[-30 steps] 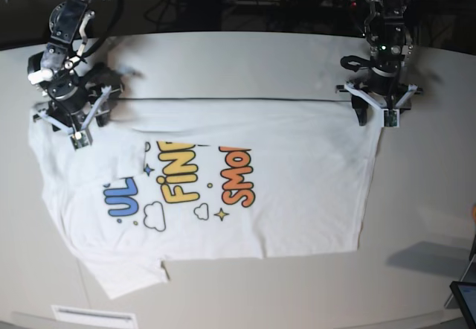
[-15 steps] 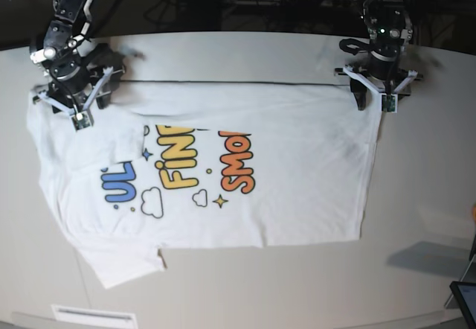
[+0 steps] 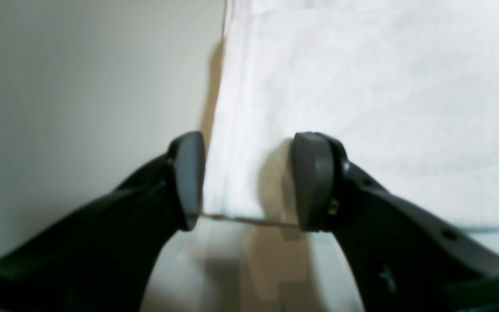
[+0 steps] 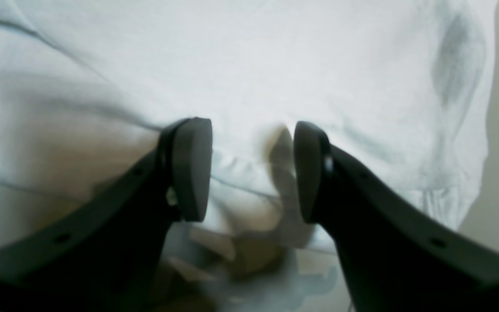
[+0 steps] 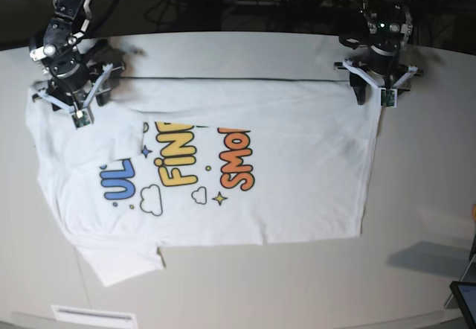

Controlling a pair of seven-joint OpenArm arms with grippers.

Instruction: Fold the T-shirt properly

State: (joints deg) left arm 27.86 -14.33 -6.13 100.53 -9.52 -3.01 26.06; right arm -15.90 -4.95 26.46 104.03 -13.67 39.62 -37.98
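Both grippers, left (image 5: 373,97) and right (image 5: 74,109), gape empty over the shirt (image 5: 297,165) top edge; I pinch neither corner

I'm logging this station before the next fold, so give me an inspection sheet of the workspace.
Surface: pale beige table, mostly bare.
Job's things: large white printed cotton T-shirt lying flat, print up, top edge folded over.
Clutter: white label strip at the near edge.
Grippers: left gripper and right gripper, jaws apart over the shirt's far corners, no cloth between them.
Cables: dark bundle behind the table.
Surroundings: dark tablet corner.
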